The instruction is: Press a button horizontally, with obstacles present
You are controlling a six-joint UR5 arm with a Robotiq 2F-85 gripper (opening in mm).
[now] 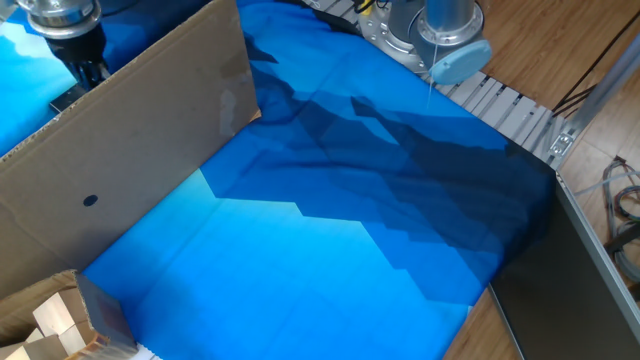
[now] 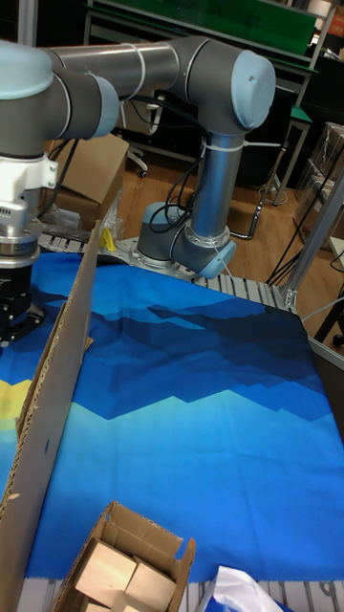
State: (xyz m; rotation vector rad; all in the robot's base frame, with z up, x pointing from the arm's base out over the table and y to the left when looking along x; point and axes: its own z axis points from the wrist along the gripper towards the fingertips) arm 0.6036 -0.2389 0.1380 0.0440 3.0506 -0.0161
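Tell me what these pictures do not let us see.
- Gripper fingertips: hidden behind the cardboard panel in the fixed view, cut by the left edge in the tall view.
- Button: not visible; anything behind the panel is hidden.
- Dark spot: too small to identify.

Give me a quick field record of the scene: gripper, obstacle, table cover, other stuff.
gripper: behind the cardboard panel, fingertips hidden, state unclear
obstacle: cardboard panel standing on edge, small dark round spot on its face
button: not visible
table cover: blue cloth
other: open cardboard box with wooden blocks, near edge
arm base: at far edge
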